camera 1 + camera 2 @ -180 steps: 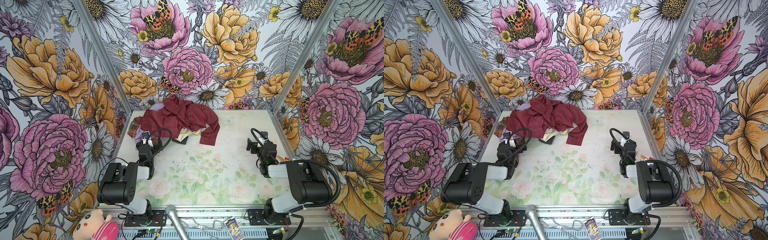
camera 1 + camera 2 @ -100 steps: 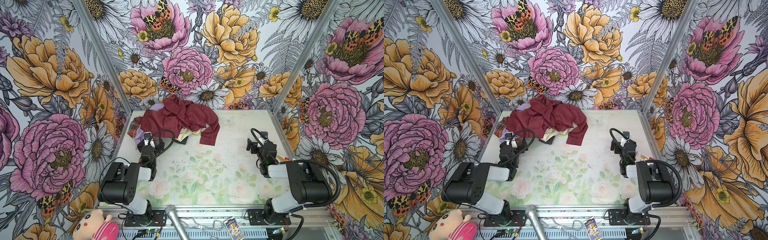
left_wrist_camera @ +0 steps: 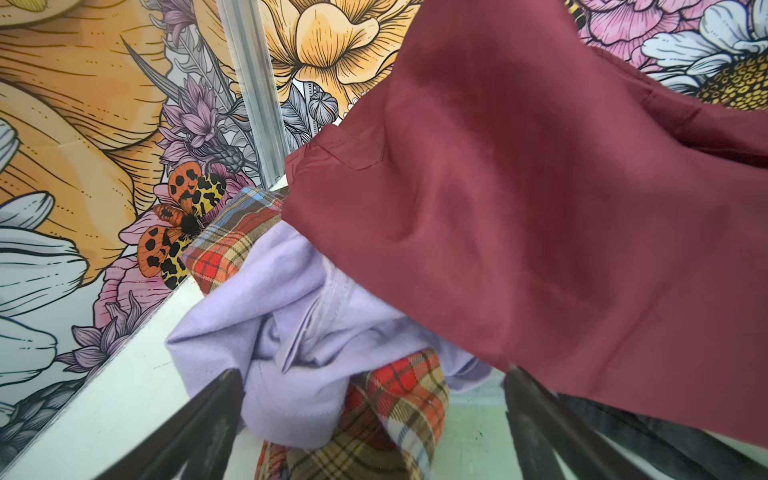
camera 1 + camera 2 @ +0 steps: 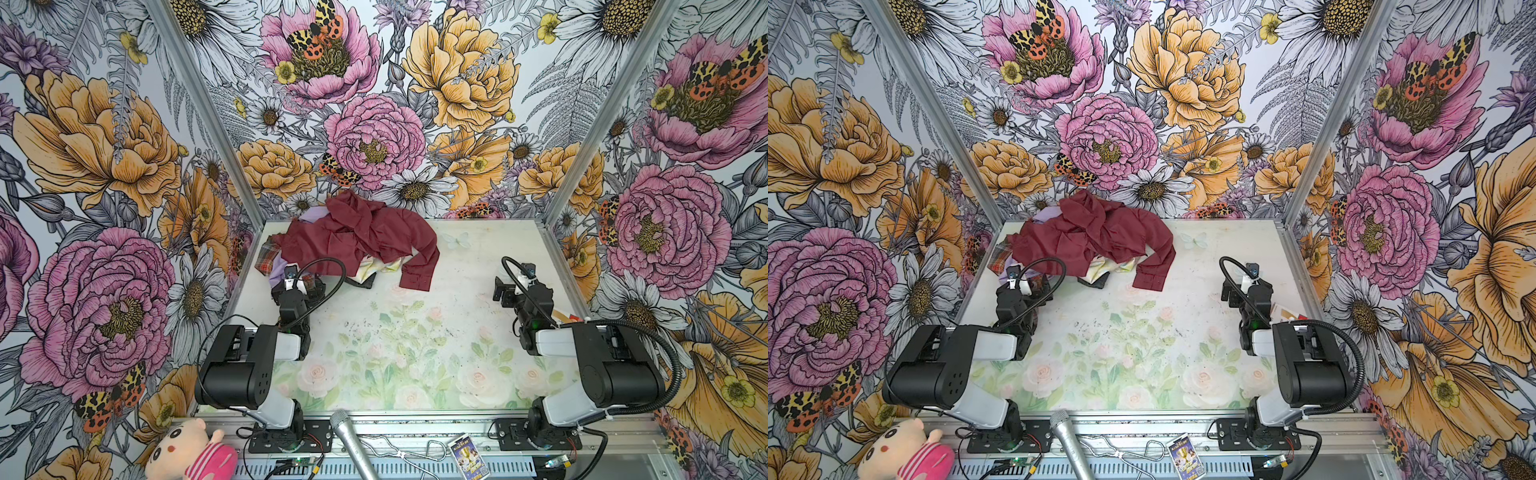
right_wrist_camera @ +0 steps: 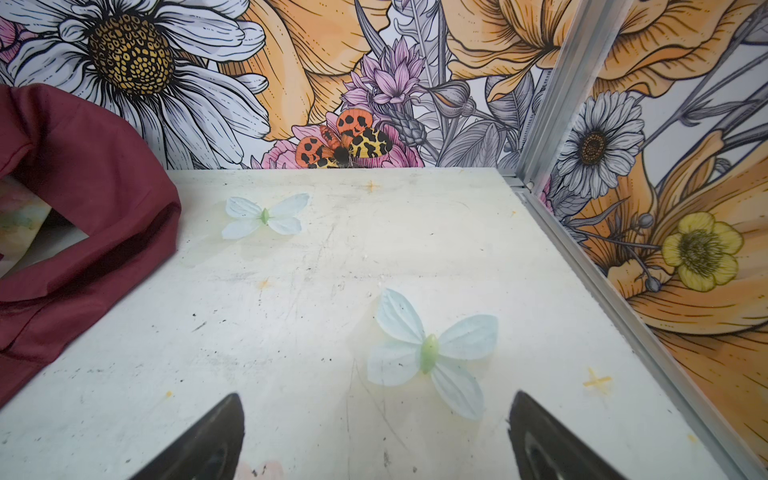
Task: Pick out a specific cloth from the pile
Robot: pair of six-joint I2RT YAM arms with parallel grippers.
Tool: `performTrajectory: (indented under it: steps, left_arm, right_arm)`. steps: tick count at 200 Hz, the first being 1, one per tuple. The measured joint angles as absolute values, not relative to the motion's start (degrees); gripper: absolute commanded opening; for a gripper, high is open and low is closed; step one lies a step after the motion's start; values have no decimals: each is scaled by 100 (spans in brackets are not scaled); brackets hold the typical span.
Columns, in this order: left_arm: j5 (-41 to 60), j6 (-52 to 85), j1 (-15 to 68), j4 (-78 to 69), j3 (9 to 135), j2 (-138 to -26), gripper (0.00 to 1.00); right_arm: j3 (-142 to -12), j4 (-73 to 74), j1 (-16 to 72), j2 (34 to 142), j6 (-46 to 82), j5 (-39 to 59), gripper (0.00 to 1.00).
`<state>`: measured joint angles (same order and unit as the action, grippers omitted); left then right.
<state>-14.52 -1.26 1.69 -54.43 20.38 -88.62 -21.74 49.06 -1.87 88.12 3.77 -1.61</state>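
Observation:
The pile (image 4: 357, 237) (image 4: 1096, 237) lies at the back left of the table, topped by a large maroon shirt (image 3: 540, 208). The cloth (image 3: 291, 324), pale lavender, pokes out from under the shirt at the pile's near-left edge (image 4: 277, 277) (image 4: 1011, 270), lying over a red-brown plaid cloth (image 3: 399, 407). My left gripper (image 3: 374, 374) (image 4: 297, 282) is open at that edge, with a fold of the cloth and the plaid between its dark fingers (image 3: 208, 415). My right gripper (image 5: 374, 399) (image 4: 503, 286) stands open over bare table at the right, holding nothing.
A pale yellow-floral cloth (image 4: 374, 268) and a dark item (image 4: 365, 282) show under the shirt's sleeve. Flowered walls with metal posts (image 3: 253, 95) close in the back and sides. Butterfly decals (image 5: 428, 353) mark the table. A microphone (image 4: 349, 432) and plush toy (image 4: 187, 453) sit beyond the front edge.
The left arm has hardly moved, its gripper staying at the pile's near-left edge. The right arm has not moved.

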Motion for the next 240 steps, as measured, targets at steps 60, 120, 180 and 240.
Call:
performTrajectory:
  steps: [60,120,180,240]
  left_arm:
    - [-1448,-73,158,-5402,2069,-8862,99]
    - [-1433,-40,158,-5374,2069,-8862,99]
    - [-1433,-104,263,-5378,2045,-8796,99]
    - [-1538,-152,401,-5072,1986,-8029,99]
  right_arm:
    - [-2174,4906,-187,8812,379,-163,99]
    - [-2174,4912,-167,8812,379,-233,99]
    - [-1929,5301,21,8799,329,-449,99]
    - [-1520,5389,329,7985,158,-825,100]
